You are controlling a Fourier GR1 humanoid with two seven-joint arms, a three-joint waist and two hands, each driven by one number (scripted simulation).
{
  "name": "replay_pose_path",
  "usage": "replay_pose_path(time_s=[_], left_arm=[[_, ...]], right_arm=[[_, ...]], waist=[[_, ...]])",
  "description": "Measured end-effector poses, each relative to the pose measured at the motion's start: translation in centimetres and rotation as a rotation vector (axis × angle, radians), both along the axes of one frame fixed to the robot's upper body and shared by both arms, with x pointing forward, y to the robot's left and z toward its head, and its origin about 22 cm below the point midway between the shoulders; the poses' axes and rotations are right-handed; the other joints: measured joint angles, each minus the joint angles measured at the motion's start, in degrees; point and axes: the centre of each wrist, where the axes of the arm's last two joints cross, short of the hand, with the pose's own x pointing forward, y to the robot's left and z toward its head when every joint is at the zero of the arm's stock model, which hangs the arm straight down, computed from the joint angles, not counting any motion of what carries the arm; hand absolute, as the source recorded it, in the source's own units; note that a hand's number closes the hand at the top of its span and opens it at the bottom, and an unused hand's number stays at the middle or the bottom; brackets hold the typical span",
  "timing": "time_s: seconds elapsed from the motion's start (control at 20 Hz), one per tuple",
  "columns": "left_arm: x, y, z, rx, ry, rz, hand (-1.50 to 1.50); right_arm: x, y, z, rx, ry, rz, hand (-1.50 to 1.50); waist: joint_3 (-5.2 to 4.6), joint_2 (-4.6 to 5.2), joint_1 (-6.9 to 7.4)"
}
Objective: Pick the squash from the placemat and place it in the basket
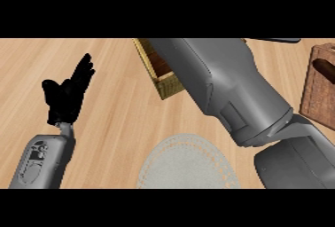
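Observation:
A round pale grey placemat (186, 164) lies on the wooden counter at the lower middle, with nothing on it. A yellow woven basket (163, 82) stands at the upper middle, mostly covered by my right forearm (222, 84), which reaches over it toward the top edge. My right hand and the squash are hidden from view. My left hand (65, 95) rests open at the left, fingers pointing up, holding nothing.
A brown wooden box (321, 88) with a dark object in it stands at the right edge. Bare counter (118, 124) stretches between the left hand and the basket.

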Motion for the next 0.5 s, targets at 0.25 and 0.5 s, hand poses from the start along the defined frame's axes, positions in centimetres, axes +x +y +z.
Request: replay_pose_path(time_s=[0.25,0.5], left_arm=[[-0.3,0.5,-0.5,-0.004,0.005,0.016,0.00],[-0.3,1.1,-0.5,0.000,0.004,0.027,0.00]], right_arm=[[0.4,-0.5,-0.8,0.056,0.014,0.003,1.50],[0.9,-1.3,-2.4,-0.083,0.056,-0.016,1.50]], waist=[[0.09,-0.14,-0.87],[-0.07,-0.27,-1.39]])
